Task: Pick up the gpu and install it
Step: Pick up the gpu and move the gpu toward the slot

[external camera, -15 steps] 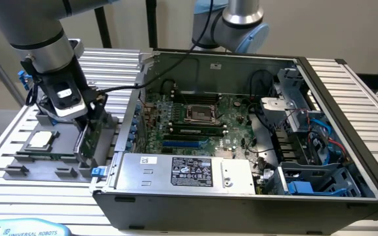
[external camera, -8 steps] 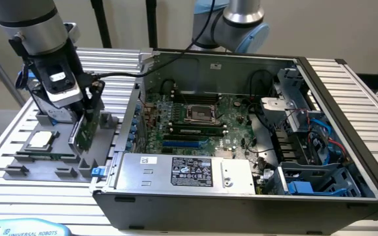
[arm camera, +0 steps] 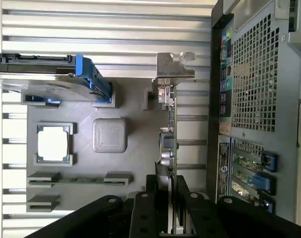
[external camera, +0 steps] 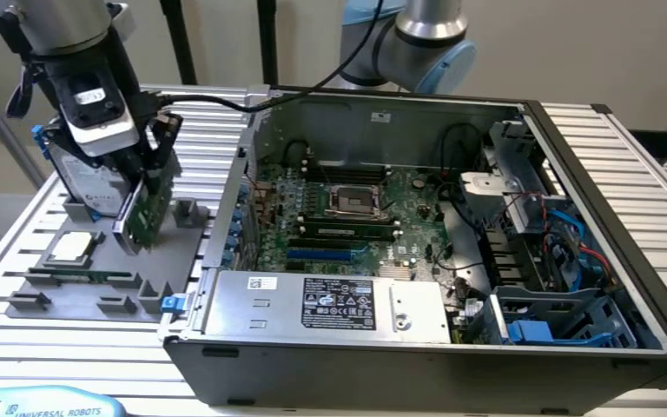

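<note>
**A:** Where's the gpu (external camera: 142, 204)?

**B:** In the fingers (arm camera: 151, 198). They're clamped on its upper edge, one on each face. The card hangs tilted over the grey tray (external camera: 79, 295), on the exterior view's left of the open case (external camera: 426, 373).

**A:** Is it clear of the tray?

**B:** Can't tell. Its lower corner sits very low, right by the tray's surface. The silver bracket (arm camera: 174, 67) is at the end farthest from the fingers.

**A:** What else is on that tray?

**B:** A drive (external camera: 79, 187) with blue rails stands on edge just left of the gpu. A square silver chip (external camera: 73, 248) lies nearer. Nearer again, a thin memory stick (external camera: 84, 276) sits in its slot.

**A:** And the case?

**B:** It lies on its side on the slatted desk (external camera: 32, 334) with the board (external camera: 357, 208) facing up. The power supply (external camera: 333, 304) runs along the near side. The gpu is outside the case, well apart from the board.
</note>
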You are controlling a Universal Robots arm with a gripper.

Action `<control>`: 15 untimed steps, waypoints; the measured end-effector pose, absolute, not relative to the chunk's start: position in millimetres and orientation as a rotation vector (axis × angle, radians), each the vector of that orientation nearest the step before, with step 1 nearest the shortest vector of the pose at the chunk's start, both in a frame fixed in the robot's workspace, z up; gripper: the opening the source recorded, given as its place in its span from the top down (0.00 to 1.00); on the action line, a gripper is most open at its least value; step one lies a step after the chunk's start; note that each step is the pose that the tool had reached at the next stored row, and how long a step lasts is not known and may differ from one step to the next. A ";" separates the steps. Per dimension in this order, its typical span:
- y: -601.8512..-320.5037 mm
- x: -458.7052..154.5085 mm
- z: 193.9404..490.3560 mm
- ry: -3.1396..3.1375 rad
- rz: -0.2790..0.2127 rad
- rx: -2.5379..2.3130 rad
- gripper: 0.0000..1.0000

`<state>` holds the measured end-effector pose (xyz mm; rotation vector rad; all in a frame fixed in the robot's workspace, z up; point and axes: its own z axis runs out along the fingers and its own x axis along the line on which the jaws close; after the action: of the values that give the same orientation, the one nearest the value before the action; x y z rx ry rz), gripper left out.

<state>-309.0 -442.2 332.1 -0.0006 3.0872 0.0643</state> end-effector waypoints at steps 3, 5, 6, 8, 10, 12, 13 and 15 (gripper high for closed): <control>-442.2 -305.5 345.3 3.088 0.064 -0.001 0.73; -442.2 -302.2 354.5 3.088 0.064 -0.001 0.73; -442.2 -300.5 359.0 3.088 0.064 -0.001 0.73; -442.2 -296.1 368.1 3.089 0.064 0.000 0.73; -442.2 -290.2 377.5 3.090 0.064 -0.001 0.73; -442.2 -283.3 386.5 3.090 0.064 0.000 0.73; -442.2 -279.4 391.0 3.091 0.064 0.000 0.73; -442.2 -270.6 400.0 3.092 0.064 0.000 0.73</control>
<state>-270.6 -442.2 400.0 -0.0005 3.0921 0.0643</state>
